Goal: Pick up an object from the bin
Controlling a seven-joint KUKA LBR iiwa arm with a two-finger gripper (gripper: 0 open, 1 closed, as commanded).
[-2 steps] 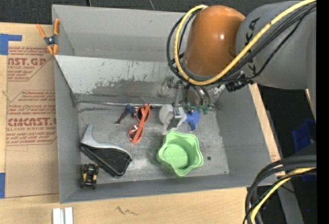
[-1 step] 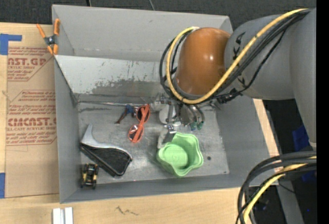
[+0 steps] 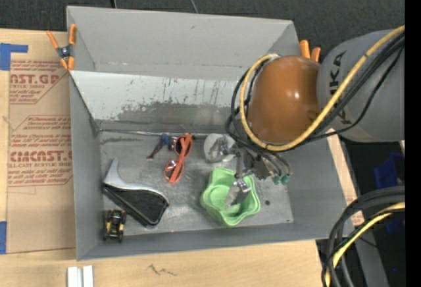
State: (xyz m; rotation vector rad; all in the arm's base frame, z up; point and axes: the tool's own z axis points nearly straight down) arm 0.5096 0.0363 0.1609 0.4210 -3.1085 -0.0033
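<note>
The gripper (image 3: 240,192) sits in the green cup (image 3: 214,199); gripping or not, I cannot tell. The wavy rim could slip.

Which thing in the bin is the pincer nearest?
The green wavy-rimmed cup, front right, directly under the pincer; the orange thing and black toy car lie leftward.

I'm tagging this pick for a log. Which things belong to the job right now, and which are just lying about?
In the job:
gripper
green scalloped cup under it, lower right of the bin

Lying about:
orange frame
black-and-white wedge
small yellow-black toy car
silvery round thing
</note>
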